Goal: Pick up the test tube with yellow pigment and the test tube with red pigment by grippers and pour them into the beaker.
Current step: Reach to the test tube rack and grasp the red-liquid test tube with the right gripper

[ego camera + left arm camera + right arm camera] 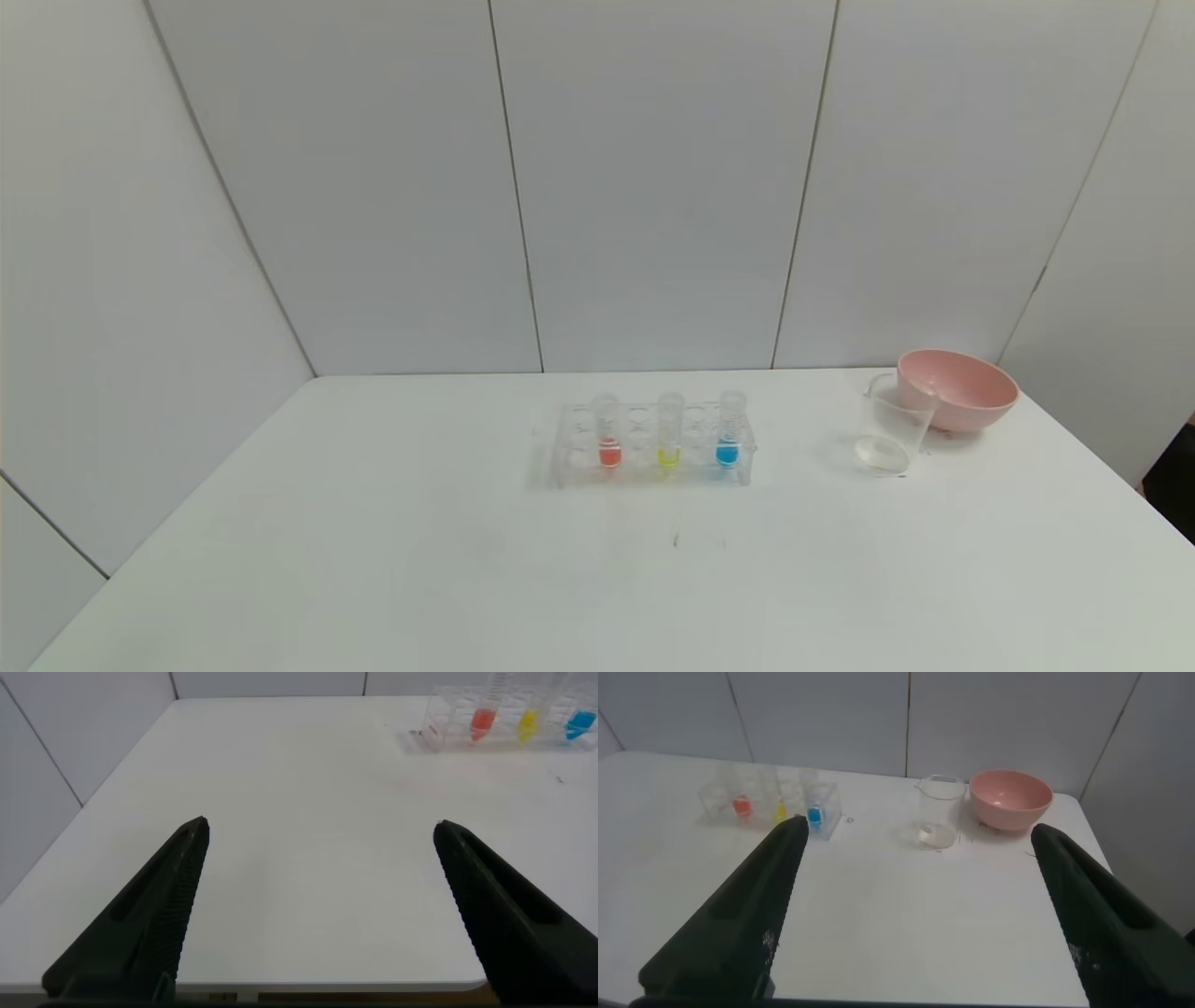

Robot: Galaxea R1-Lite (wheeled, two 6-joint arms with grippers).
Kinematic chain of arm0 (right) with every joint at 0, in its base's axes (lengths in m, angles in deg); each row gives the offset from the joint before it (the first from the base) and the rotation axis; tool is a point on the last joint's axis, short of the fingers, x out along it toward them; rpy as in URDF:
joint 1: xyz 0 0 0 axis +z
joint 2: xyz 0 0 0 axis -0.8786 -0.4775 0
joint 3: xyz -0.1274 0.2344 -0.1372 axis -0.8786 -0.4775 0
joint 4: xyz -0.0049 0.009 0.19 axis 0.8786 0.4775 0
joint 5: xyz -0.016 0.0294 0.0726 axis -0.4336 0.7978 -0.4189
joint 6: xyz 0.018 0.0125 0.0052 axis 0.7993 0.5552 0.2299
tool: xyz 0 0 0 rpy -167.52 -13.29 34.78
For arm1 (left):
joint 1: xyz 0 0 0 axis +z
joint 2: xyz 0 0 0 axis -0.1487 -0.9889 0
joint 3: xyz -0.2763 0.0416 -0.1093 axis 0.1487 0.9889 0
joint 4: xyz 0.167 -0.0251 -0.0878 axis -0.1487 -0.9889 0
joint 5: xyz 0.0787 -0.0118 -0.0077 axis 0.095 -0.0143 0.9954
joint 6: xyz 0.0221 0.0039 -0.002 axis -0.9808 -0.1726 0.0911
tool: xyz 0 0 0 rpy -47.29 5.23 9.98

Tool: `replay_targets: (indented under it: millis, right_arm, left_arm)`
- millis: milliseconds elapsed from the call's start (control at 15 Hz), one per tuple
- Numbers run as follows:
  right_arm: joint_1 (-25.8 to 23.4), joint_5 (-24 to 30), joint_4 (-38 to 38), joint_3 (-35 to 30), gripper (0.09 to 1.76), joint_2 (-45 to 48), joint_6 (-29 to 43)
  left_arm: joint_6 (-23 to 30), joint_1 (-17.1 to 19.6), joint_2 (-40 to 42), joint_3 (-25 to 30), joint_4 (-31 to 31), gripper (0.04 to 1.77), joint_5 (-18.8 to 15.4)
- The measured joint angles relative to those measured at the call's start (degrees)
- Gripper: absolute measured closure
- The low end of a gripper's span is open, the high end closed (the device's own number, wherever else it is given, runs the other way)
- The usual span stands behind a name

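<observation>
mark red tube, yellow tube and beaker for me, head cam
test tube with red pigment (pixel 608 439), head view, on the tube just above the red liquid.
test tube with yellow pigment (pixel 668 441), head view, on the tube just above the yellow liquid.
beaker (pixel 898 425), head view, on its clear side wall.

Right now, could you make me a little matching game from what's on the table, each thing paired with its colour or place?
Things:
1. leftmost filled tube
2. middle filled tube
3. rightmost filled tube
4. beaker

Descriptions:
A. yellow liquid
B. clear, standing beside the pink bowl
C. red-orange liquid
D. blue liquid

Pairs: 1-C, 2-A, 3-D, 4-B
</observation>
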Motion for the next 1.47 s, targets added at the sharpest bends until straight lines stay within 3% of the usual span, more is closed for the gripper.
replay_targets:
  millis: [267,467,667,933,1467]
  right_arm:
    - [3.61,-0.3,-0.9,7.72,0.14,-12.26,0.22]
    - [8.96,-5.73,-1.49,11.22,0.14,-19.8,1.37]
    - [18.32,-15.15,-4.19,11.76,0.14,-25.75,5.12]
    - [34.76,-28.78,-7.81,12.42,0.14,-34.18,10.09]
    - [49.92,-34.47,-8.77,17.36,0.14,-50.58,15.49]
  left_arm:
    - [0.02,0.0,0.0,0.0,0.0,0.09,0.0]
    - [0.02,0.0,0.0,0.0,0.02,0.09,0.0]
    - [0.02,0.0,0.0,0.0,0.0,0.09,0.0]
    - [0.02,0.0,0.0,0.0,0.0,0.09,0.0]
    - [0.02,-0.02,0.0,0.0,0.02,0.09,0.0]
